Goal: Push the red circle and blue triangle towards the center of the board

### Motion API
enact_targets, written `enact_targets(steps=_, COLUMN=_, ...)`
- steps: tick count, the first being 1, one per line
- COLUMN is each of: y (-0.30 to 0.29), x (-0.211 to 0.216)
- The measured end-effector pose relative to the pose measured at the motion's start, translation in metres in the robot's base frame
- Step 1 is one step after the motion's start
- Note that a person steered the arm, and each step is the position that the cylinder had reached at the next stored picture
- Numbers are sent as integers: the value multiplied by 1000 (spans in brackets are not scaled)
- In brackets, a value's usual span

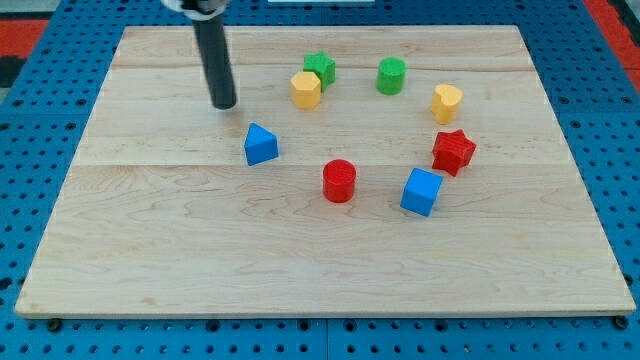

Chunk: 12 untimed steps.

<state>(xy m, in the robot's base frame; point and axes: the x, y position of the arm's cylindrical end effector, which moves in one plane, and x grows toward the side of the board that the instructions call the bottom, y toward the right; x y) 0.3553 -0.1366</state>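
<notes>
The red circle stands near the middle of the wooden board. The blue triangle lies to its upper left. My tip rests on the board up and to the left of the blue triangle, a short gap away and not touching it. The rod rises from the tip to the view's top.
A yellow block touches a green block at the top middle. A green cylinder and a yellow block sit to the right. A red star-like block and a blue cube lie right of the red circle.
</notes>
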Motion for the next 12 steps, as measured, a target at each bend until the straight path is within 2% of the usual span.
enact_targets(steps=1, y=-16, x=58)
enact_targets(steps=2, y=0, x=110)
enact_targets(steps=3, y=42, x=122)
enact_targets(steps=5, y=59, x=64)
enact_targets(steps=6, y=63, x=56)
enact_targets(steps=7, y=89, x=58)
enact_targets(steps=9, y=101, x=165)
enact_targets(steps=10, y=148, x=172)
enact_targets(steps=11, y=168, x=142)
enact_targets(steps=12, y=161, x=128)
